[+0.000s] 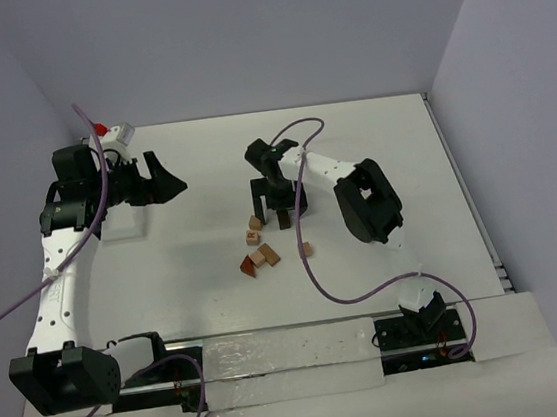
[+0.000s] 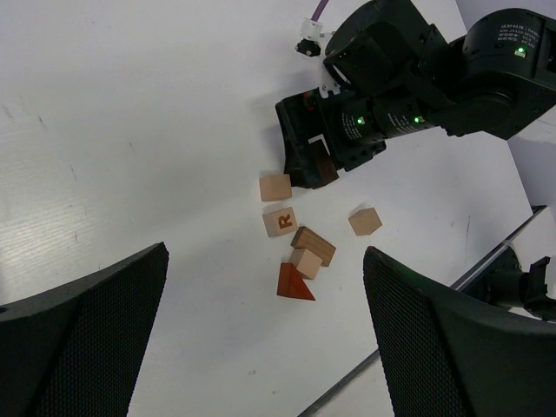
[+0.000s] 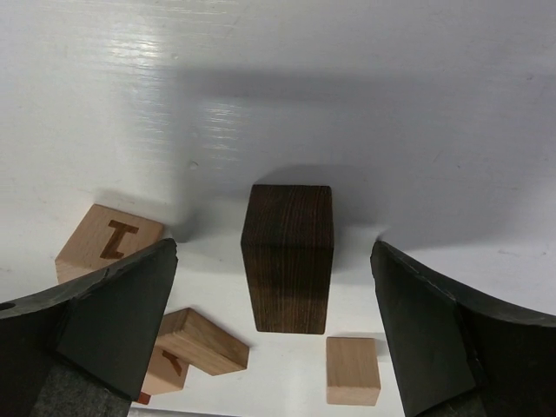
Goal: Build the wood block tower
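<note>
Right gripper (image 1: 271,212) points down at the middle of the white table (image 1: 403,154), its jaws spread wide on either side of an upright dark brown block (image 3: 288,258), touching neither face. The other pieces of the wood block tower (image 1: 269,257) lie loose just beside it, among them a plain tan cube (image 2: 275,187), a cube marked R (image 2: 280,221) and a red wedge (image 2: 294,283). Left gripper (image 1: 169,173) hovers well apart at the left, jaws likewise spread.

- Dark brown blk (image 3: 288,256): tall, standing upright, apart from the rest.
- Tan R cube (image 2: 280,221), plain tan cube (image 2: 274,187) just beside it; lone tan cube (image 2: 365,220) apart.
- Red wedge (image 2: 294,283), small tan cube (image 2: 306,262), brown slab (image 2: 313,245): I see them touching, in a loose pile.
</note>
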Controlling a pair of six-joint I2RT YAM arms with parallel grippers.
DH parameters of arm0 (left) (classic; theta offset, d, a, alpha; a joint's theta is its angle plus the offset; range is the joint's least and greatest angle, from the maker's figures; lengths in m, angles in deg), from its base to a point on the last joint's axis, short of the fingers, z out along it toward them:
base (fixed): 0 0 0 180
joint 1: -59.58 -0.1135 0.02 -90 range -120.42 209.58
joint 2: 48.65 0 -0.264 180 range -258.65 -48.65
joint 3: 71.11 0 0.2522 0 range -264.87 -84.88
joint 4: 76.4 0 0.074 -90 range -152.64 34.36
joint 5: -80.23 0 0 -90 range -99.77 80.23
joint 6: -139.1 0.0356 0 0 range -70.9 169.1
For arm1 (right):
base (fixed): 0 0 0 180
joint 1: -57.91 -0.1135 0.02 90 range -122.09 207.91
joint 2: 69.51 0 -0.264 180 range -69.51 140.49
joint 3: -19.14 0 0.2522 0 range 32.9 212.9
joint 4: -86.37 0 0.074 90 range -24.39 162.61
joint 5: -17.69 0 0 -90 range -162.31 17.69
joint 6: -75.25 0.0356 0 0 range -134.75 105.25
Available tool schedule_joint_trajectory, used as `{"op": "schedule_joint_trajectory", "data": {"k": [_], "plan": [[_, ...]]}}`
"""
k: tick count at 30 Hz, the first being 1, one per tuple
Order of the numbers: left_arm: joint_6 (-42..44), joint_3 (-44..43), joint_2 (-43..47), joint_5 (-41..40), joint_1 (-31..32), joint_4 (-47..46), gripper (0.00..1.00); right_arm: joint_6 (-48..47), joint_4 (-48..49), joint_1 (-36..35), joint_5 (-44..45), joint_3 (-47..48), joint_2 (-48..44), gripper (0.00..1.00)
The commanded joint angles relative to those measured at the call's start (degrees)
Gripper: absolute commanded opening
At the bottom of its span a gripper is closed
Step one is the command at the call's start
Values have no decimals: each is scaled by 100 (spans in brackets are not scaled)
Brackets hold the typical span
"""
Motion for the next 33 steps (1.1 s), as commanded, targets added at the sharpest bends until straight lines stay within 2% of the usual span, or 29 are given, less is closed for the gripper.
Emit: {"op": "schedule_joint_trajectory", "data": {"k": [1, 11, 13, 17, 19, 20, 25, 29, 33], "plan": [[254, -60, 60, 242, 11, 7, 99, -154, 322, 28, -180, -6, -607, 100], [580, 100, 389, 541, 9, -54, 99, -734, 573, -150, -125, -485, -2153, 100], [789, 233, 518, 550, 11, -130, 99, -1113, 623, -216, -163, -545, -2548, 100], [2003, 563, 723, 1081, 11, -133, 99, -1988, 720, -234, -382, -709, -3008, 100], [3242, 674, 647, 1239, 82, 115, 99, -2392, 784, -188, -508, -939, -3303, 100], [3911, 610, 490, 1214, 318, 417, 98, -2617, 856, -129, -614, -1025, -3475, 100], [6668, 245, -578, 1110, 909, 1779, 98, -3330, 1079, 422, -1365, -1829, -4124, 100], [7208, 90, -1288, 916, 1351, 1694, 97, -3687, 642, 1260, -1954, -2028, -4213, 100], [7303, 199, -1707, 709, 1820, 979, 96, -3827, 541, 1981, -2184, -2386, -4351, 100]]}}
